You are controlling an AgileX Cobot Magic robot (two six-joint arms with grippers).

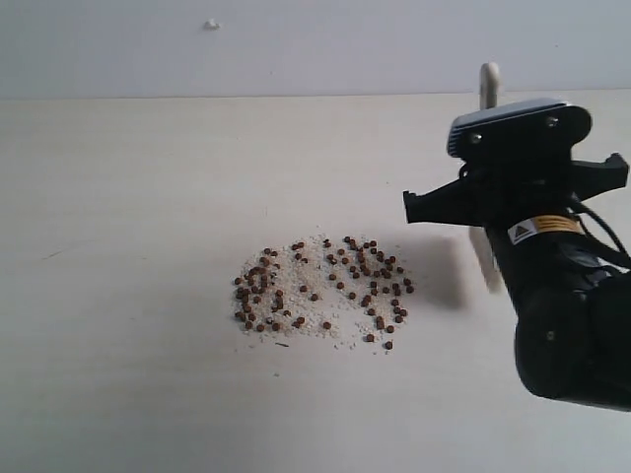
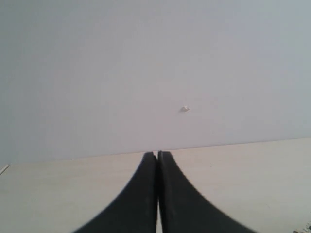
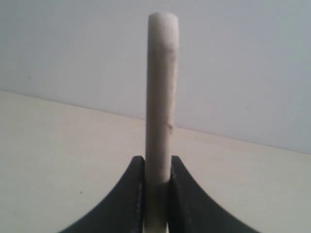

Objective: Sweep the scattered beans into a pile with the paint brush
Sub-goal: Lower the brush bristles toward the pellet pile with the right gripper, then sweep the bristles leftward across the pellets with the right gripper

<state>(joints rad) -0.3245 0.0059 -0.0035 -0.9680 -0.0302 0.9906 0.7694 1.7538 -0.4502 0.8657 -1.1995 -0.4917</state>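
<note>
Beans (image 1: pixel 320 291) lie in a loose oval patch on the table (image 1: pixel 128 217): reddish-brown dots mixed with pale crumbs, not yet drawn into a pile.

Your right gripper (image 3: pixel 158 167) stands just beside the patch. Its jaws are narrow, clamped on the handle of the brush (image 3: pixel 162 87). The brush is upright, its rounded end rising above the jaws. In the exterior view the lower end shows only as a pale blur below the gripper, near the beans' edge. You cannot tell whether the bristles touch the table.

Your left gripper (image 2: pixel 157 156) holds nothing, with its jaws pressed together. How far it sits from the beans cannot be told.

The beans look small, hard, round and light, so they will likely roll and skitter under a fast stroke. The bristles should be soft and bend under pressure. The handle looks stiff and smooth and could twist in the jaws. A hold low on the handle probably gives you the steadiest sweep.
</note>
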